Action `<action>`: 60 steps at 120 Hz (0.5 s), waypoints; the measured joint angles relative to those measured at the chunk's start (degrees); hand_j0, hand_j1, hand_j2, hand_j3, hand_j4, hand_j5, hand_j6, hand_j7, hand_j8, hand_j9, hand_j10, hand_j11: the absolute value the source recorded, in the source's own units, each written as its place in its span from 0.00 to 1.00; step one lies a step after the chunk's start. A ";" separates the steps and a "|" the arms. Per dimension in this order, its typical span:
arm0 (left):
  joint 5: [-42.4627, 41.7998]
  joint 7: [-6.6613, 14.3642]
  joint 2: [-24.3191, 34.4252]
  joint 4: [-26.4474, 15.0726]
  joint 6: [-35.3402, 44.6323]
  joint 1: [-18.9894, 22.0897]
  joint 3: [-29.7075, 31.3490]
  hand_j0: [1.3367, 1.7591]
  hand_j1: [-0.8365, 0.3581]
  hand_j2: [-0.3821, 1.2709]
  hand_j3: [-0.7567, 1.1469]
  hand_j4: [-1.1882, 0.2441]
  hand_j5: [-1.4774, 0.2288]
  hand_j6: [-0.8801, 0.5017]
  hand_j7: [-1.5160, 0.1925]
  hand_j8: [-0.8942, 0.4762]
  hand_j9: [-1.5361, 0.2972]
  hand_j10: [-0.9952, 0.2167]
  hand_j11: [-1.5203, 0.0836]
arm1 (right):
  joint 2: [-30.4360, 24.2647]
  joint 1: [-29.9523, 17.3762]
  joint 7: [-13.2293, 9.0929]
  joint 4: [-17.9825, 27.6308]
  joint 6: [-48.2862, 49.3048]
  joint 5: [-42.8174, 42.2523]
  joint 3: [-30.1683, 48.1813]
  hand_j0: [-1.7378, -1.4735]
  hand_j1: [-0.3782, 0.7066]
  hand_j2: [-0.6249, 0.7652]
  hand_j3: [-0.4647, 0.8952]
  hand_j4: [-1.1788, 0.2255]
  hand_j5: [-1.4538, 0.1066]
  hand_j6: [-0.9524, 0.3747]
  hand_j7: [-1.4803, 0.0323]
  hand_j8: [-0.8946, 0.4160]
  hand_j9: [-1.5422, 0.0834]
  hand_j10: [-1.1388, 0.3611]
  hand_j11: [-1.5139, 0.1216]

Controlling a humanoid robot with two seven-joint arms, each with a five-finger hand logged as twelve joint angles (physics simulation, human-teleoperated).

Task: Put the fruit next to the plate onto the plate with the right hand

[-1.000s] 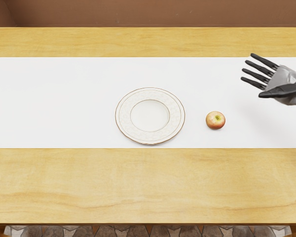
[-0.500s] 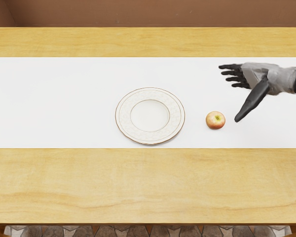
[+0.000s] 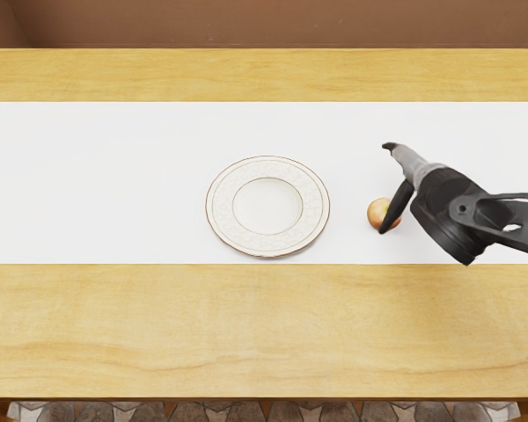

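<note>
A small red-yellow apple (image 3: 377, 211) lies on the white runner just right of the white plate (image 3: 220, 207), which holds nothing. My right hand (image 3: 388, 189) comes in from the right edge and sits right against the apple, covering its right side. One dark finger (image 3: 392, 207) crosses the front of the fruit and another (image 3: 403, 156) reaches up and to the left above it. The fingers are spread and not closed around the apple, which rests on the cloth. The left arm does not show.
A white runner (image 3: 114, 185) crosses the wooden table (image 3: 246, 325) from left to right. The table's far edge meets a brown wall, and its near edge runs along the bottom of the picture.
The right hand has swung down and to the left from above the runner's right end to the apple, turning edge-on. The apple and plate have not moved.
</note>
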 joint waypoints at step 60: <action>0.00 0.00 0.00 0.00 0.00 0.00 0.00 0.76 0.98 0.23 0.40 0.82 0.86 0.63 0.88 0.64 0.83 0.81 0.94 | 4.19 1.33 -0.01 -1.11 -2.38 0.36 -6.29 0.30 0.30 0.41 0.34 0.66 0.72 0.53 0.76 0.49 0.75 0.59 0.73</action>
